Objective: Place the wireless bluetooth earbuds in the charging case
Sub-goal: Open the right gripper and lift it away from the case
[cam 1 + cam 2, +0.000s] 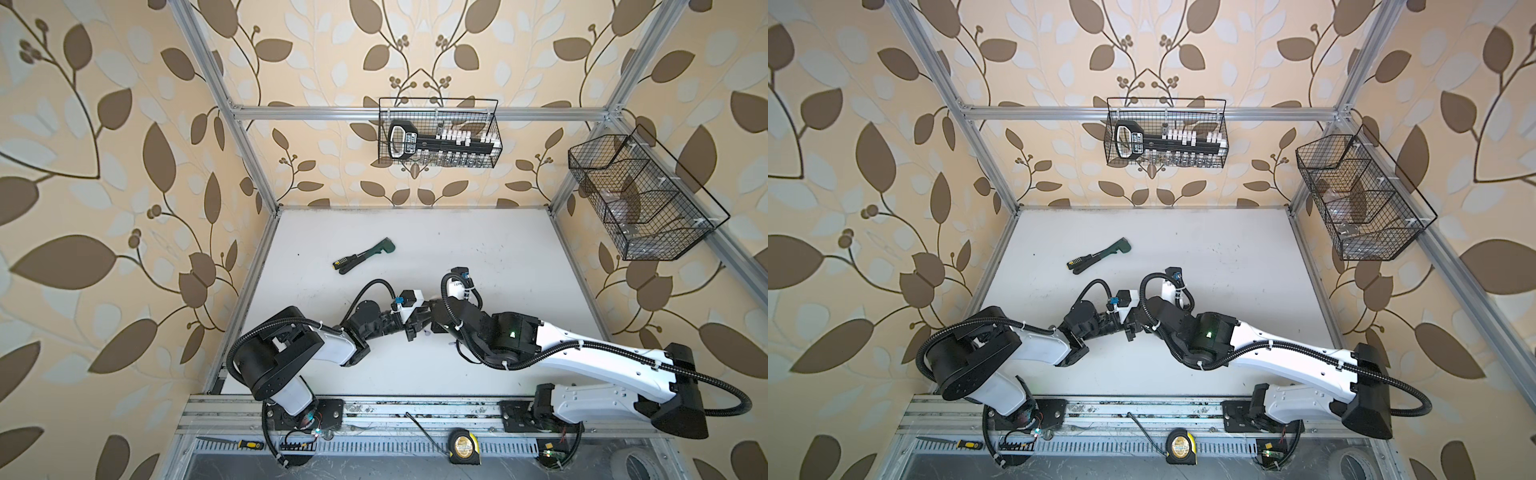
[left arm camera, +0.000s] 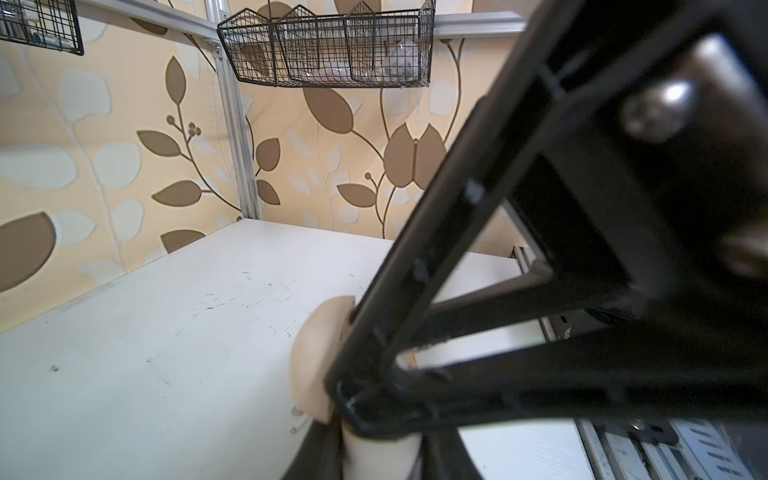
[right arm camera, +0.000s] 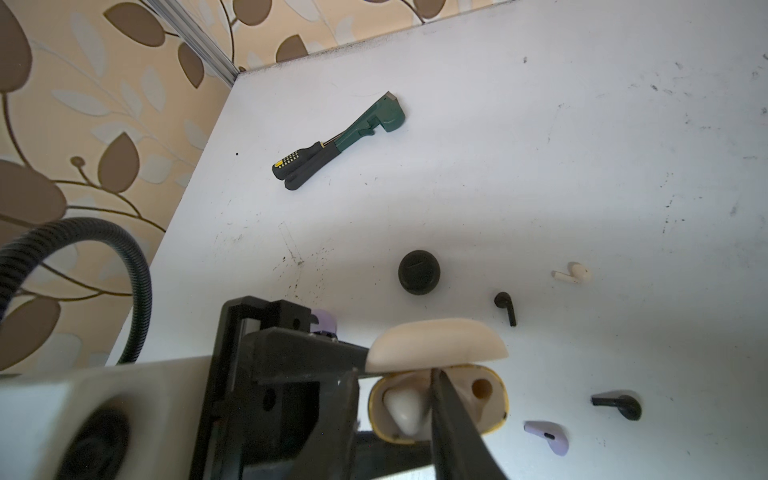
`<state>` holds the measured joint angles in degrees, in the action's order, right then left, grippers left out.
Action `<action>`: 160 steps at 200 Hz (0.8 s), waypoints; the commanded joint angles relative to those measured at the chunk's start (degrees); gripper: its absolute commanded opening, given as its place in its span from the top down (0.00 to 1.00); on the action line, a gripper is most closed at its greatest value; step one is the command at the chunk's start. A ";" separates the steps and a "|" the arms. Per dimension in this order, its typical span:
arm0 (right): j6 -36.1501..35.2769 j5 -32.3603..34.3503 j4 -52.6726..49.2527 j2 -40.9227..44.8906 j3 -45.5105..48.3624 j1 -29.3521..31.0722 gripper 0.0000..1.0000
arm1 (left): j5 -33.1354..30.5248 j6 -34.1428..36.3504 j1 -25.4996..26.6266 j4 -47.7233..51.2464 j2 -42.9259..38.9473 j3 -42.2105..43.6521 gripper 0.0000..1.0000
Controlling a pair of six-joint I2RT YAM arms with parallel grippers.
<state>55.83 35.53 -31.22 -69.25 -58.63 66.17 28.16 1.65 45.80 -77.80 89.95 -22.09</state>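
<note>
Left claw (image 2: 374, 451) clamps the charging case (image 3: 436, 340); right claw (image 3: 436, 386), opening unclear, pokes inside it and may unseat the white earbud (image 3: 405, 409).

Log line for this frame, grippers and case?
left gripper: shut on charging case | lid open, white earbud seated, second slot empty | right gripper: finger over case, state unclear

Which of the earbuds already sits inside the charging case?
One white earbud, seated in the open case; the other white earbud and the black earbuds lie loose on the table.
</note>
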 commanded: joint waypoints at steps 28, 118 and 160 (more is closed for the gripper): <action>0.50 2.63 -2.84 3.61 -0.94 1.46 0.69 | 1.07 1.69 0.40 -3.77 -1.01 0.31 1.00; -17.23 0.22 -8.43 16.31 -2.33 -7.14 0.71 | 12.93 6.58 0.96 -3.77 -3.31 0.44 1.00; -23.23 -8.17 -3.92 11.83 -0.10 -27.19 0.59 | 9.65 8.90 1.04 -3.82 -6.58 2.77 1.00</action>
<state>38.72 35.77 -37.67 -53.69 -59.35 48.14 37.67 7.75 46.52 -77.80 86.70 -20.60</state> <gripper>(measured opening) 0.410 0.249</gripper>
